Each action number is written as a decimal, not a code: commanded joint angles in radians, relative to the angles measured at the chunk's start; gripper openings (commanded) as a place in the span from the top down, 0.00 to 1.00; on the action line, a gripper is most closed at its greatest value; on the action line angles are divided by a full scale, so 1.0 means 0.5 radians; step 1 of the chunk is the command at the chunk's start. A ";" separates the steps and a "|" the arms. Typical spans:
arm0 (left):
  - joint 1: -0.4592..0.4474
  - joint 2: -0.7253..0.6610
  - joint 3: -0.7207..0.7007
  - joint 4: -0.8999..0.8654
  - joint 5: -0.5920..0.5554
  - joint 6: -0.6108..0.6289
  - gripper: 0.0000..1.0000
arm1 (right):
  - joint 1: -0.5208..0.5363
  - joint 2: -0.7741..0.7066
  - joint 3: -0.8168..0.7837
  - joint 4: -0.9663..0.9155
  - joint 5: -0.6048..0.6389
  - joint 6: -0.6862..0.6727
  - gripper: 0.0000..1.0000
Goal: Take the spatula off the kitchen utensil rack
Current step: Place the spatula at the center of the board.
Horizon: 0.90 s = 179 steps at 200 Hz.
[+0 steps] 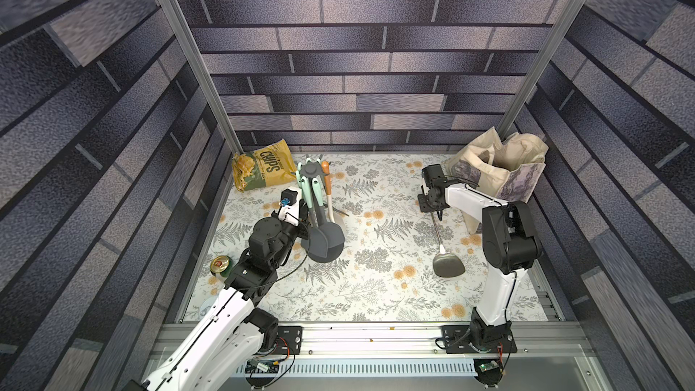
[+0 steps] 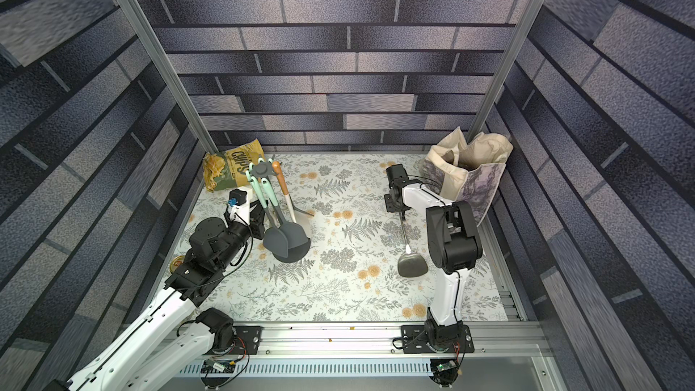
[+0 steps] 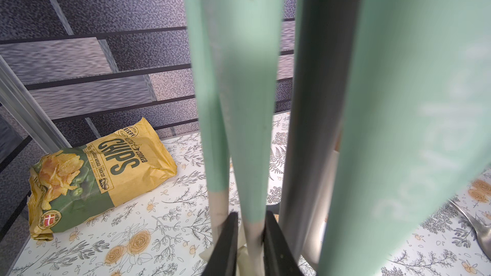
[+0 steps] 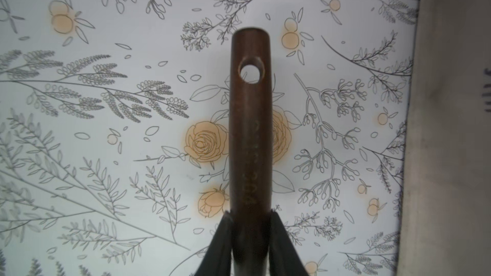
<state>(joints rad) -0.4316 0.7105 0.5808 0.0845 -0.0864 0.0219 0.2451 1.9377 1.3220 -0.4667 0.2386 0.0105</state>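
In both top views the kitchen utensil rack (image 1: pixel 311 171) (image 2: pixel 262 170) stands on the floral desk (image 1: pixel 376 287) beside a chips bag (image 1: pixel 263 173). The spatula (image 1: pixel 447 265) is off the rack and well apart from it. It slants down from the right pincer (image 1: pixel 438 215), which grips the handle end; whether the head touches the desk cannot be told. The left pincer (image 1: pixel 305 218) sits against the rack, among the hanging handles. A tote bag (image 1: pixel 500 167) stands just behind the right arm. In the left wrist view the left pincer is pressed onto the thin neck of a mint-handled utensil (image 3: pixel 247 102), which hangs close beside the other handles and the rack. The danger here, I judge, is that any pull or twist by this arm drags that utensil off its hook. It could also tip the whole rack, since nothing holds the base down. In the right wrist view the right pincer is clamped on the spatula's brown handle, whose holed end sticks out beyond the fingers. The hold is near one end of a long tool, so the heavier head could swing or the handle could slide through. A sweep toward the tote bag, close alongside, could also snag it.
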 commanded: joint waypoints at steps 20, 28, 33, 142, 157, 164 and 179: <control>0.004 -0.002 0.041 -0.009 -0.036 0.020 0.80 | -0.045 0.072 0.116 -0.114 -0.030 -0.004 1.00; 0.004 -0.003 0.041 -0.009 -0.036 0.019 0.79 | -0.048 0.076 0.126 -0.140 -0.036 -0.017 1.00; 0.004 0.000 0.041 -0.009 -0.036 0.018 0.80 | -0.051 0.079 0.134 -0.160 -0.036 -0.022 1.00; 0.001 -0.003 0.047 -0.030 -0.035 0.024 0.80 | -0.119 0.157 0.211 -0.396 -0.067 -0.098 1.00; 0.001 0.005 0.049 -0.024 -0.034 0.022 0.80 | -0.133 0.157 0.184 -0.386 -0.060 -0.078 1.00; 0.001 0.011 0.050 -0.025 -0.030 0.022 0.80 | -0.137 0.157 0.173 -0.379 -0.062 -0.071 1.00; 0.000 0.020 0.053 -0.028 -0.027 0.023 0.81 | -0.154 0.158 0.158 -0.368 -0.055 -0.065 1.00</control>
<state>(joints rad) -0.4320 0.7147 0.5808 0.0811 -0.0864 0.0219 0.1864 2.0098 1.4231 -0.6323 0.2085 -0.0273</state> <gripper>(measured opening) 0.197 0.235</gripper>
